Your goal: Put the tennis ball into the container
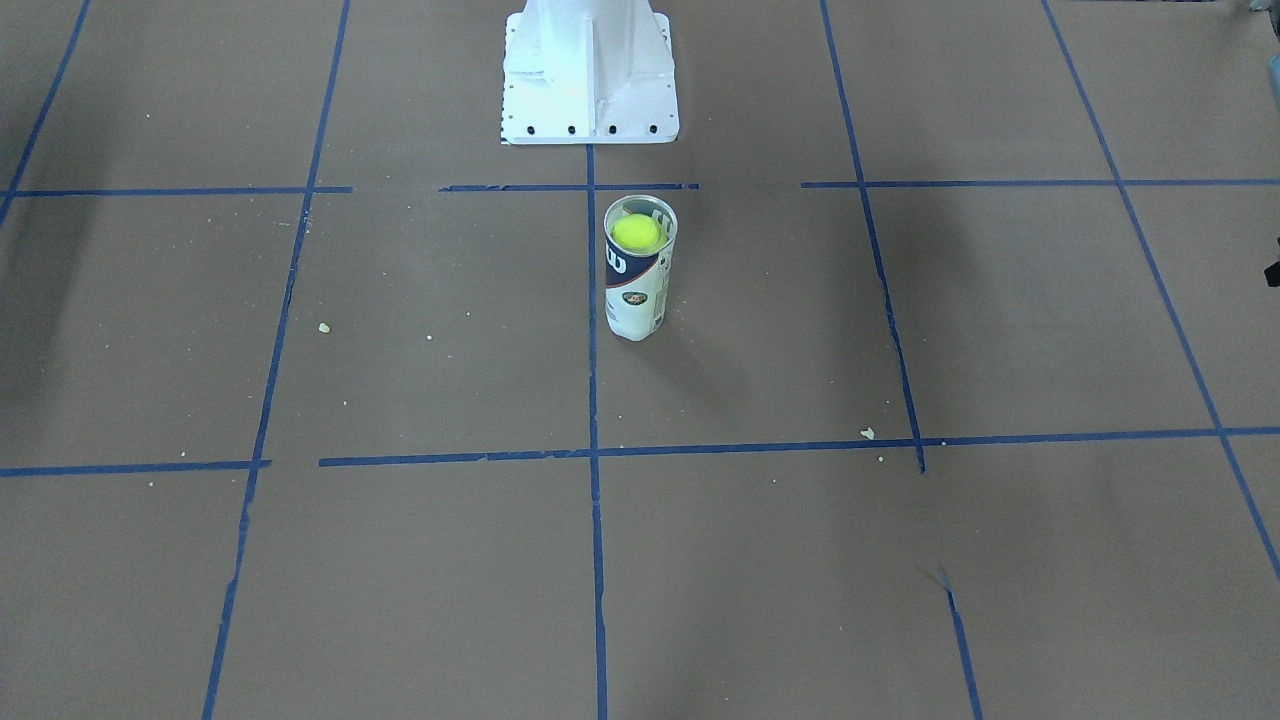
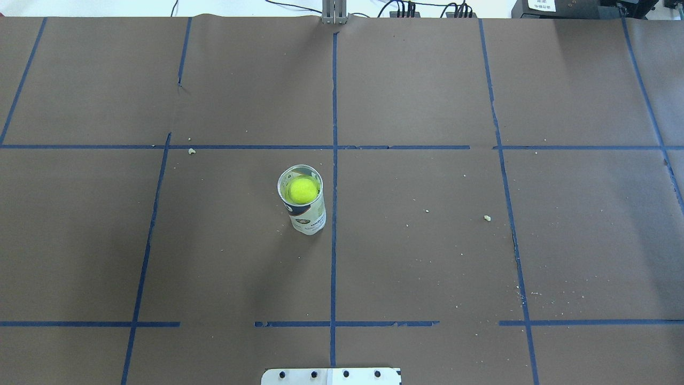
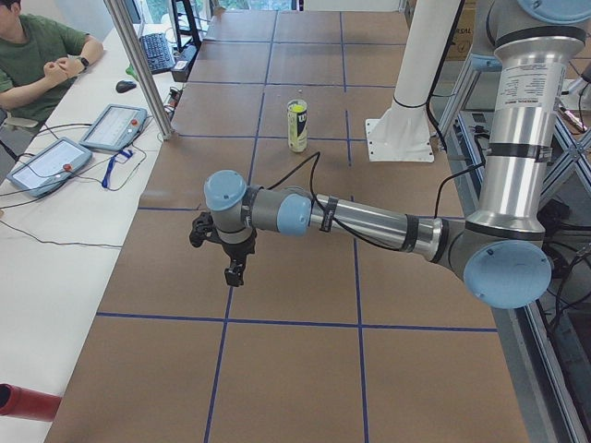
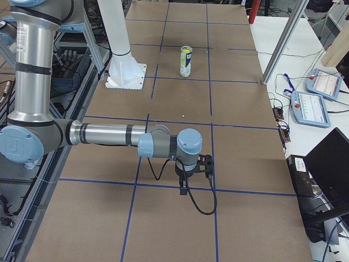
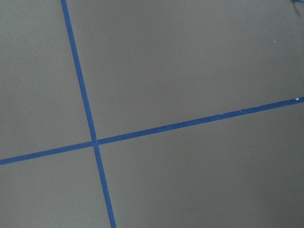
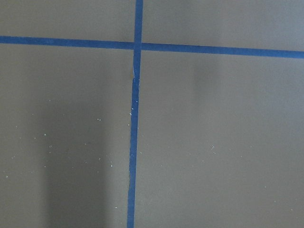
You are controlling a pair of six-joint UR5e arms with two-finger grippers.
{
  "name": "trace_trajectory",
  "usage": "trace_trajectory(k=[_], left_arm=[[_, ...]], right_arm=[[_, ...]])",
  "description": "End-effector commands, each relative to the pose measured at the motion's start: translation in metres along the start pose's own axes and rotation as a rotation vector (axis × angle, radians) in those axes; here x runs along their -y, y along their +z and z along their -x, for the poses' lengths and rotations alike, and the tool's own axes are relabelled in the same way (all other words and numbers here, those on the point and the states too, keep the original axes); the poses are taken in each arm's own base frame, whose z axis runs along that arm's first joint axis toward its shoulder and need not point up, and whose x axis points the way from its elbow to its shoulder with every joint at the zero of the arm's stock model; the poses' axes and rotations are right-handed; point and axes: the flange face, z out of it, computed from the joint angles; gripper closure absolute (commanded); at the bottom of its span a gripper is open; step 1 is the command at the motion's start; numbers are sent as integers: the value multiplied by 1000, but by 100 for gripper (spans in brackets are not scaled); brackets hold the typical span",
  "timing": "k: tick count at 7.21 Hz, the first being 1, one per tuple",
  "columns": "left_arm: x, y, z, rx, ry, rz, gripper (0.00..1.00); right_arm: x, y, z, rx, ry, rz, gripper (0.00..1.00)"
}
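tennis ball (image 1: 636,232) inside upright container (image 1: 640,300) — "W" label (image 1: 618,263) | left pincer (image 3: 235,273), right pincer (image 4: 184,188) — open

My left arm (image 3: 369,221) and right arm (image 4: 103,134) stretch level above the table (image 3: 295,369); left gripper (image 3: 235,274) and right gripper (image 4: 184,188) point down (both open).

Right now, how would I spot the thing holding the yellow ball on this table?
Find the white pedestal on the brown table with its blue tape lines. Just in front of its base, beside the middle tape line, the container stands upright. Unlike the solid pedestal, it is a clear tube with a white and navy label, the tennis ball showing through its open top.
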Motion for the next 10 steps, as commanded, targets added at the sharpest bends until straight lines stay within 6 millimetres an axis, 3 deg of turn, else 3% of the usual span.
trace_trajectory(k=[1,5,10], left_arm=[[-34,1,39,0,10,2,0],[-41,-16,50,-4,-13,-38,0],[-39,-19,49,7,-9,-39,0]], right_arm=[[0,0,0,0,0,0,0],[0,0,0,0,0,0,0],[0,0,0,0,0,0,0]])
